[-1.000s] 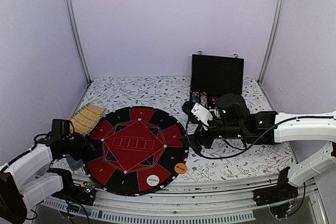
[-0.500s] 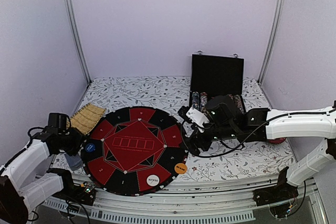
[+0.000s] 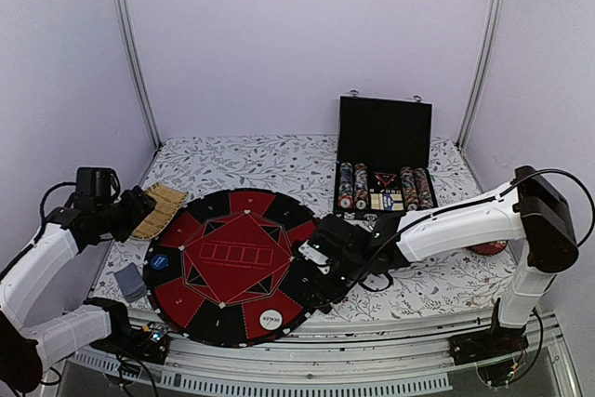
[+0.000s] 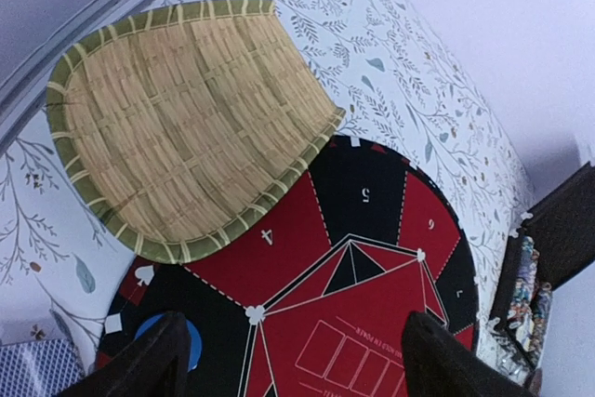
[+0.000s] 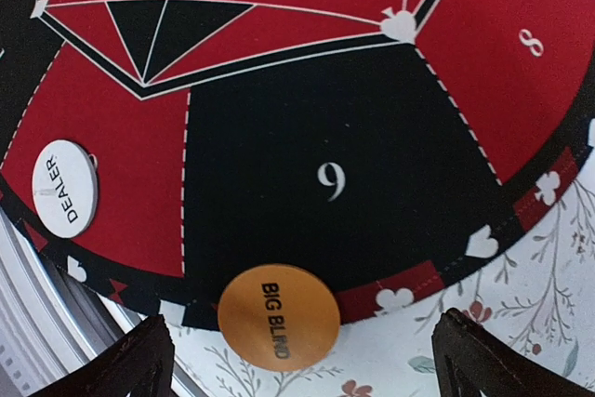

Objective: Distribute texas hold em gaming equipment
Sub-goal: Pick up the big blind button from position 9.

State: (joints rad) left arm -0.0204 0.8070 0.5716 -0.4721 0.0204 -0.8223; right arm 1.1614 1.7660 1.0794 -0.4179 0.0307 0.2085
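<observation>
The round red-and-black poker mat (image 3: 240, 267) lies at the table's middle. A white "DEALER" disc (image 3: 271, 320) (image 5: 65, 188) rests on the mat's near edge. An orange "BIG BLIND" disc (image 5: 279, 317) overlaps the mat's rim below field 9. My right gripper (image 5: 311, 360) (image 3: 321, 276) hovers open just above the orange disc and hides it in the top view. A blue disc (image 3: 161, 262) (image 4: 192, 346) lies on the mat's left edge. Grey-blue backed cards (image 3: 128, 281) (image 4: 37, 369) lie left of the mat. My left gripper (image 4: 297, 364) (image 3: 139, 206) is open, empty, raised beside the mat.
A woven straw tray (image 3: 160, 206) (image 4: 186, 118) sits partly over the mat's far-left rim, below my left gripper. An open black chip case (image 3: 383, 188) with rows of chips stands behind my right arm. A red object (image 3: 483, 248) shows by the right forearm.
My left gripper opened, left the blue disc on the mat and drew back upward over the tray. My right arm swung forward and left, down over the orange disc.
</observation>
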